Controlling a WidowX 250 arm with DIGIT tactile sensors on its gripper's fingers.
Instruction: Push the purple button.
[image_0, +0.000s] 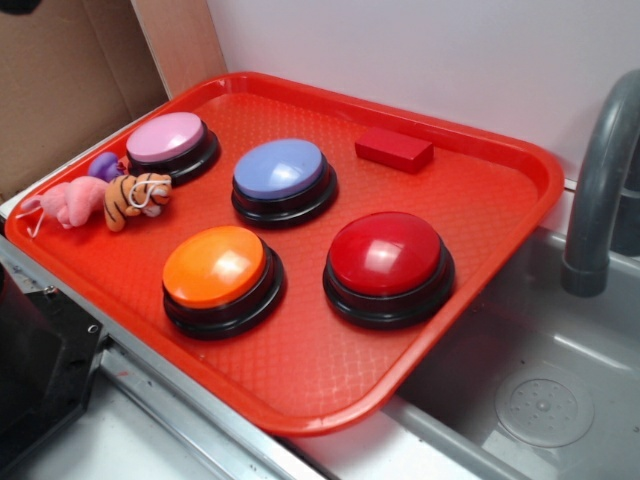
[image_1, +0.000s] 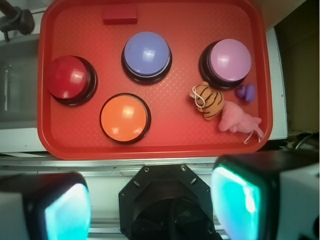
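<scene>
Wide apart and holding nothing, the gripper (image_1: 150, 205) shows only in the wrist view, its two fingers (image_1: 250, 200) blurred at the bottom corners, hanging over the metal edge in front of the red tray (image_1: 55, 145). Nearest to it on the tray sits the orange button (image_1: 124, 118), with the red button (image_1: 70, 79) to one side. Beyond the orange one stands the purple button (image_0: 280, 178), a periwinkle dome on a black base, near the tray's middle and untouched. Beside it is the pink button (image_0: 170, 143), and just by that lie a tiger plush (image_0: 135, 197), a pink plush (image_0: 68, 202) and a small purple toy (image_0: 104, 166). A red block (image_0: 393, 149) rests near the tray's far rim. A grey faucet (image_0: 600, 190) stands over the sink (image_0: 540, 400) alongside.
</scene>
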